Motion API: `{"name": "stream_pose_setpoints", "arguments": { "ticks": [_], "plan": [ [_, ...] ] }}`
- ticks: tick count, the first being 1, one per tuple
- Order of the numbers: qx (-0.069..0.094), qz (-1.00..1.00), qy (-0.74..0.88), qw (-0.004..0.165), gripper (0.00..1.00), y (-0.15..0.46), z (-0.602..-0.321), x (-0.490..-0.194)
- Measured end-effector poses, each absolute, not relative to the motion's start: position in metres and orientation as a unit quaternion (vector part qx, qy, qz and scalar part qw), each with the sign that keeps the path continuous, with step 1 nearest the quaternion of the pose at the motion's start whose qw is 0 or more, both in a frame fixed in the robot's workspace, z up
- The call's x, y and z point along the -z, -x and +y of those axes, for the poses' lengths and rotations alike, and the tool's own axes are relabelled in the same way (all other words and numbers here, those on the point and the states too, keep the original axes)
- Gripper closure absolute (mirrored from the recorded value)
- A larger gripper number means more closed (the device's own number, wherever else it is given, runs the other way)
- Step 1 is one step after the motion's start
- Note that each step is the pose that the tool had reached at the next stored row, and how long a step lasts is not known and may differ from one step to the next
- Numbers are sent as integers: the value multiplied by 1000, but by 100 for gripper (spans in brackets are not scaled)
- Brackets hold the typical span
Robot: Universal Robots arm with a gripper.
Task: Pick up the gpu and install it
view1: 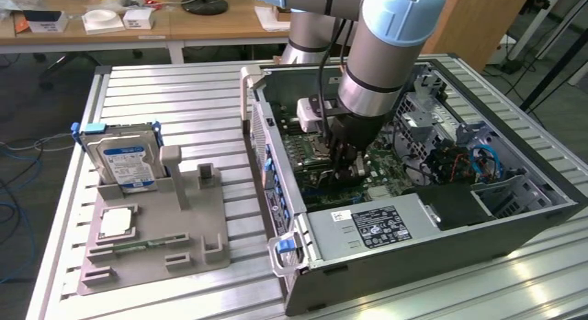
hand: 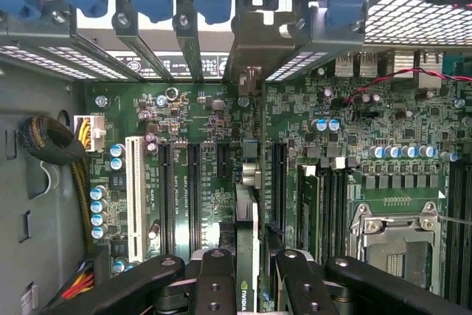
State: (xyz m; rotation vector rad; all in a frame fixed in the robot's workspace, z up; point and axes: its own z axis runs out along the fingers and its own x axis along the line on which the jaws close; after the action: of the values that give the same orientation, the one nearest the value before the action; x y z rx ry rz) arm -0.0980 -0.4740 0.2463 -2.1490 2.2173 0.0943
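**One card, held on edge, right over the board**

One thin card, the gpu point(hand: 248, 256), sits between the black fingers point(hand: 215, 285) of the gripper point(hand: 247, 289). In the wrist view the jaws are clenched on it, one finger on each flat side. We see the card from its top edge, so it looks like a narrow strip with a small logo on it.

The card points straight away from the jaws, down toward the green motherboard point(hand: 214, 153). Its long side runs the same way as the long black slots point(hand: 193, 197) on the board. That is the thing that matters most here. The card's edge seems to lie between two of those slots, a little off to the side of the slot point(hand: 279, 186) just beside it. It is hard to tell how close the card is to the board, because the camera looks straight down the card.

In the exterior view, the arm point(view1: 390, 51) reaches down into the open computer case point(view1: 514, 217). The gripper point(view1: 348, 162) is low inside, near the middle of the board. The card itself is hard to pick out there.

Outside the case, a grey holder tray point(view1: 156, 230) lies on the metal table point(view1: 193, 93). A hard drive point(view1: 129, 162) with a blue label stands in it. A small silver chip point(view1: 115, 224) lies flat there too. Both are well apart from the gripper.
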Motion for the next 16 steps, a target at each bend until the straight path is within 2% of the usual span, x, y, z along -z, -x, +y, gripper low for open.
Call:
{"name": "stream_pose_setpoints", "arguments": {
  "ticks": [16],
  "plan": [
    [-31,718,695,26,74,99,-473,-246]
  ]
}}
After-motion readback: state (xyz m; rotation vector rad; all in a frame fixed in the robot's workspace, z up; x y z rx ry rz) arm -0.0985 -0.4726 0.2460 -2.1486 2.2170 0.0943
